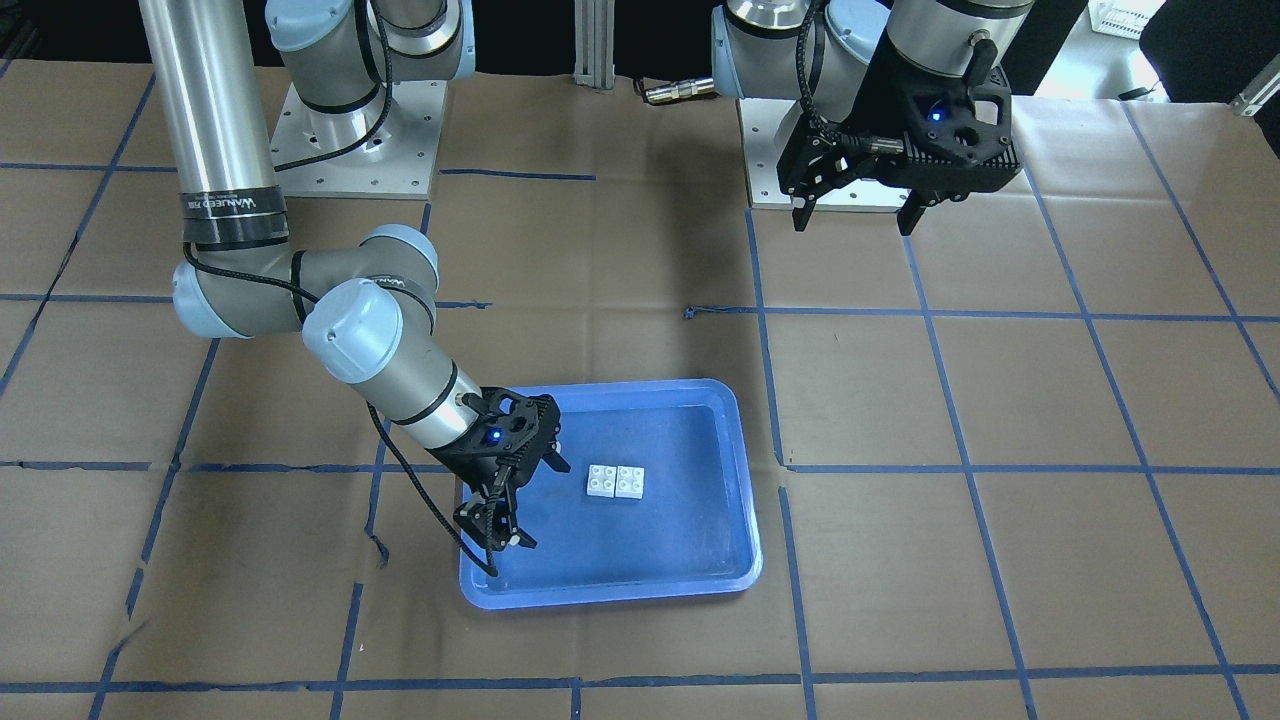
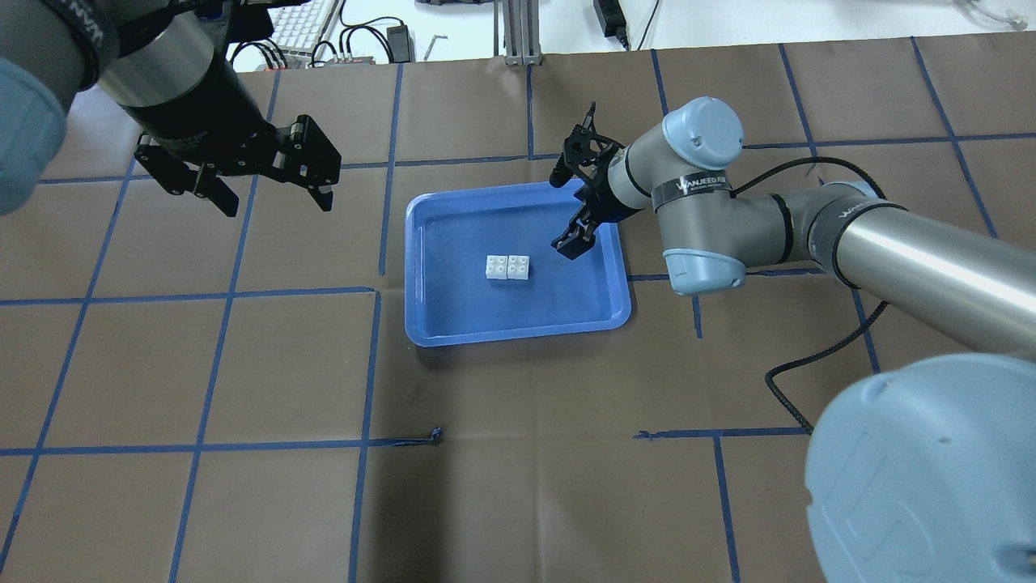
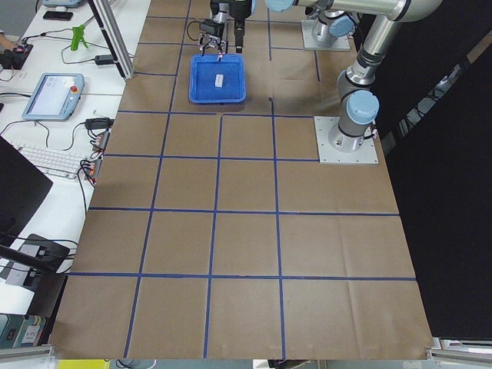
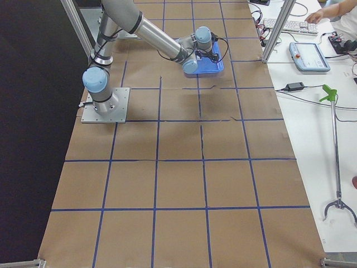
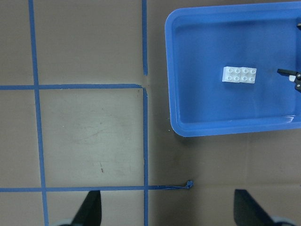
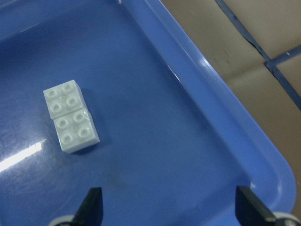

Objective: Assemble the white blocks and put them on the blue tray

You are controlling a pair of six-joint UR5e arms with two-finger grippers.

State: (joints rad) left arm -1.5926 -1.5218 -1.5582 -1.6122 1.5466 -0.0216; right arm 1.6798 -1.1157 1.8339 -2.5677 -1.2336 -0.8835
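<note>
The two small white square plastic bricks (image 1: pixel 615 482), each with four round studs up, lie side by side and touching on the glossy base of the large blue plastic tray (image 1: pixel 610 592), near its middle and well clear of the raised rim. That is where the task wants them. The wrist view shows only a seam between them, so I cannot tell whether they are truly locked together or only abutting. The right arm's black two-finger gripper (image 1: pixel 525 500) hangs low over the tray just beside the bricks, on the robot's right of them. Its jaws are spread wide with nothing between them, a pose that fits letting go rather than gripping. The left arm's black gripper (image 1: pixel 855 222) is held high near its base, well apart from the tray, also wide and empty. I judge it is parked there to keep clear of the tray. The only legible writing is a black band (image 2: pixel 690 188) on the right arm that appears to read "WANJEED". The smaller letters after it are too fine to make out, and the bricks and tray carry no marking I can see.
</note>
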